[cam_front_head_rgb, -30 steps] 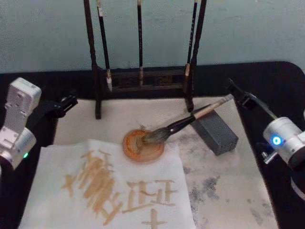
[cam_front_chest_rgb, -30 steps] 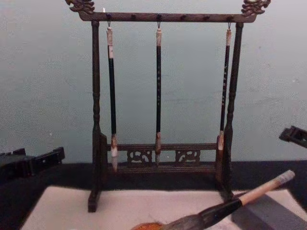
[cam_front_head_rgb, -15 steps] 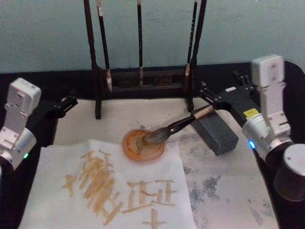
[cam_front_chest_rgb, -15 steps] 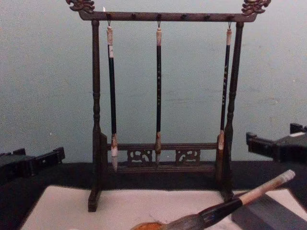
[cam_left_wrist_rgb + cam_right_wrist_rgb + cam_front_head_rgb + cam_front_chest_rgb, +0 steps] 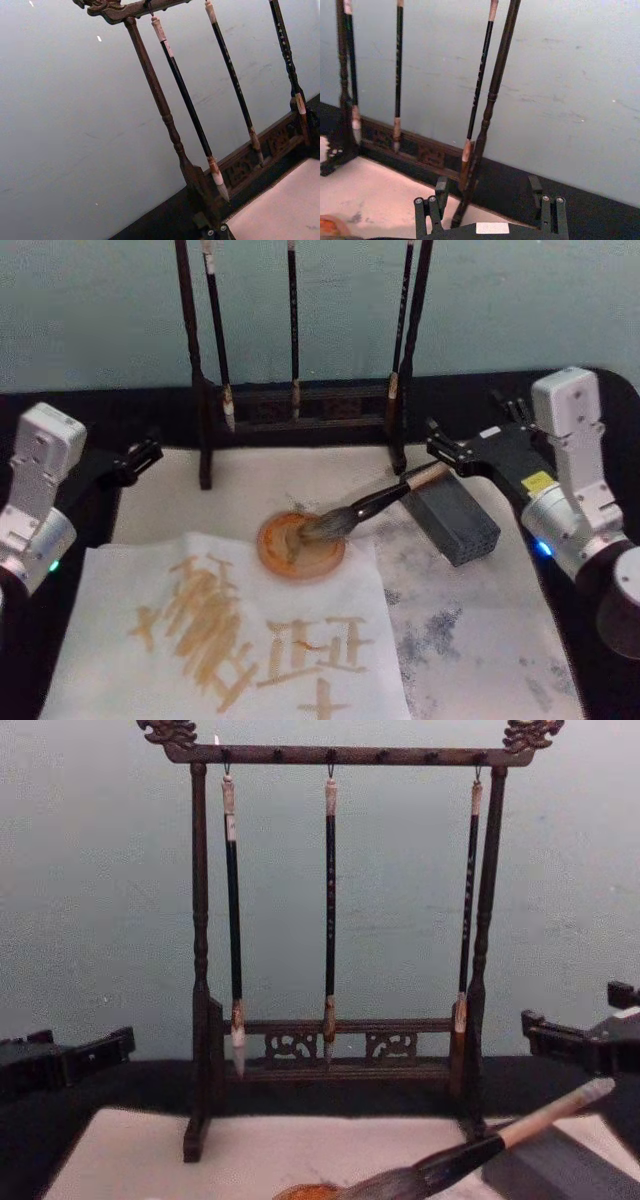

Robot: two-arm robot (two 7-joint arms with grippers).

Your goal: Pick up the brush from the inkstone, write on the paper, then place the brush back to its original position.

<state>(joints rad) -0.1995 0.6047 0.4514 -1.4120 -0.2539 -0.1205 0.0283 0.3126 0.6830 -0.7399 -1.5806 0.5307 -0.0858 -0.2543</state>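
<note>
The right pincer is hovering spread wide, grasping nothing, just beyond the brush handle's tip. The brush is leaning from the orange inkstone onto a grey block, keeping the handle raised for gripping. The left pincer is idling far off, seemingly released.

A dark wooden brush rack stands at the far middle of the black surface, with three slim dark brushes hanging from its top bar. A grey block lies near the rack's right foot, on a stained pale mat.
</note>
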